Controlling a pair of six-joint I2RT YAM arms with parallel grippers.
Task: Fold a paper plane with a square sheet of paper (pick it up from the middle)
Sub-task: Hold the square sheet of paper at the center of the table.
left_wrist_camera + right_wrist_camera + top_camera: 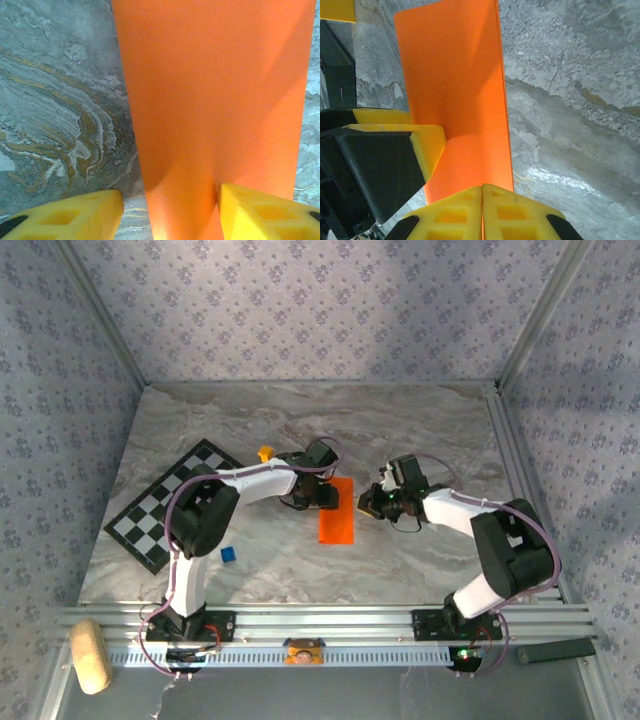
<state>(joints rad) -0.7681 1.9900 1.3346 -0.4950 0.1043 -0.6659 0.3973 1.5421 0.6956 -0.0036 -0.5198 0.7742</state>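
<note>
1 room: walls (320, 300) on three sides, papered lilac-grey with a small repeating flower print, and metal posts in the back corners.
1 worktop (420, 430): flat, grey-beige marble pattern with brown veins. A ribbed aluminium frame (330, 625) runs along its near edge.
2 arms: left arm (205, 515) and right arm (505, 545), white shells with black joints. Both are bolted at the near edge and reach in to the worktop's middle.
1 board (165, 510): black-and-white checkered, flat and square, turned diagonally by the left edge.
1 paper (337, 520): thin, bright orange and matte, a narrow oblong at the worktop's middle, lying between the two grippers with its long side running far to near. The right wrist view shows a soft bend across it.
Left gripper (320, 498): at the paper's far left part. Its yellow fingers (75, 212) are apart, one over bare marble and the other over the paper.
Right gripper (370, 503): at the paper's right edge. Its yellow fingers (455, 220) are together, just off the paper's edge, and a thin orange line shows in the seam.
2 cubes, both small. The yellow cube (264, 452) is just beyond the board's far-right side, near the left arm's wrist. The blue cube (228, 554) is near the board's near-right side, beside the left arm.
</note>
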